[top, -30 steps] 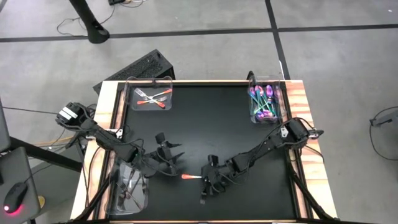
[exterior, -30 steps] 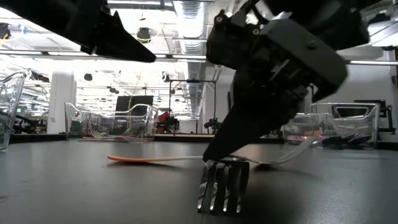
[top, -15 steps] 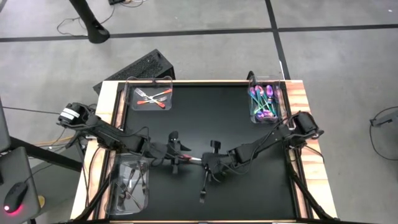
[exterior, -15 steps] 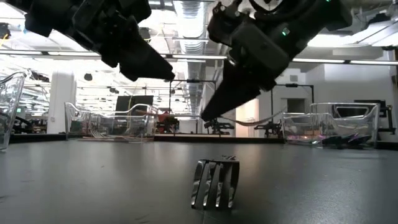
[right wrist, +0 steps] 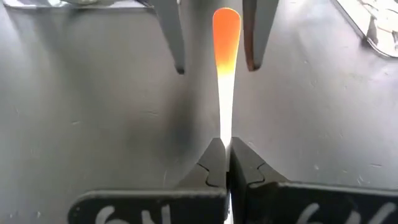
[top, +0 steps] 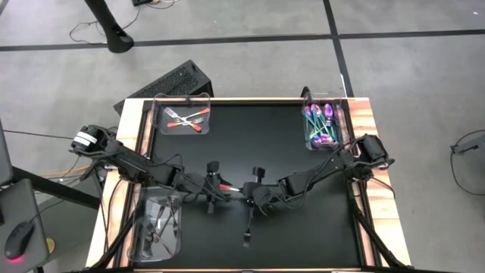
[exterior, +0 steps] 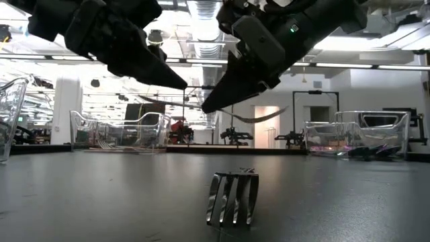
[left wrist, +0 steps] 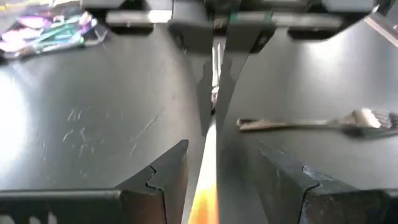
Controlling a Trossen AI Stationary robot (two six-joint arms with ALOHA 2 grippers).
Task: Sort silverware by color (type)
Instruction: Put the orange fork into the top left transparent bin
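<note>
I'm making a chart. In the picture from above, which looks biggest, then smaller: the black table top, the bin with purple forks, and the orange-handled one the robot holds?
1. Black table top, biggest by far.
2. Bin with purple forks.
3. Orange-handled utensil, shut in the right gripper, smallest; the grippers cover much of it.

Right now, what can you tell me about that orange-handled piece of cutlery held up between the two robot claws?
The orange-handled utensil has a slim silver metal shaft fading into a rounded orange tip. It is off the table, level above the black mat near the middle. The right gripper is shut on its silver part. The left gripper is open around the orange end, not touching. Its head is seen edge-on, past the right gripper.
</note>
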